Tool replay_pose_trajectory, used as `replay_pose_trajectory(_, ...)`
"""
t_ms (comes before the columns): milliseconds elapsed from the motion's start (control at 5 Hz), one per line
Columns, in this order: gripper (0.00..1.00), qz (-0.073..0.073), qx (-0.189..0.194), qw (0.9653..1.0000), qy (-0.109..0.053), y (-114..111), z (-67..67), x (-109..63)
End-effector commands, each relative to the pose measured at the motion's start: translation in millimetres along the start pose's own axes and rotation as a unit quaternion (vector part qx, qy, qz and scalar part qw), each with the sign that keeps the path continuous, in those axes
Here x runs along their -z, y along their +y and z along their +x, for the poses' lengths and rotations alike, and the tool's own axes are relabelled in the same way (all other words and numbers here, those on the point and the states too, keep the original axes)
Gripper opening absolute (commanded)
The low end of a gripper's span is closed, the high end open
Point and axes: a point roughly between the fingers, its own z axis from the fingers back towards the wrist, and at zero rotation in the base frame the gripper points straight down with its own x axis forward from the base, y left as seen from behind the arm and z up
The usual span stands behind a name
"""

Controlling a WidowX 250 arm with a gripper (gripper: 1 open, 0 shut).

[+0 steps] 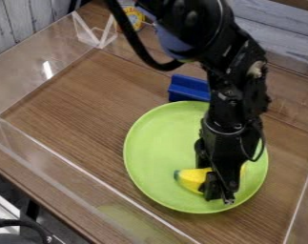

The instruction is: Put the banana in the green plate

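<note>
The banana [191, 179] is lying within the green plate's [156, 143] rim, the end effector [218, 191] gripping its middle, presumably for steady placing.

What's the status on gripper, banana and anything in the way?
Gripper shut on banana. Banana over plate, within its rim. Nothing seen in the way; arm hides part of plate.

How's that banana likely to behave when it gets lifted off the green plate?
The banana looks like smooth, solid plastic, so it would probably stay stiff. That smooth skin might be a bit slippery. Its curved, rounded shape could make it twist or roll on the plate if pushed.
</note>
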Motion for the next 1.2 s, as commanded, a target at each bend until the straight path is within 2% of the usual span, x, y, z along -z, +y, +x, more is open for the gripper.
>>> replay_pose_trajectory(0, 0.0, 0.008, 0.003, 0.9999, -0.008, 2, 2.8, -9.7)
replay_pose_trajectory(400, 0.0, 0.013, 0.005, 0.9999, -0.001, 4, 0.9, -19.3)
replay_pose_trajectory(1000, 0.0, 0.021, 0.01, 0.9997, -0.001, 8, -0.3, -36.4)
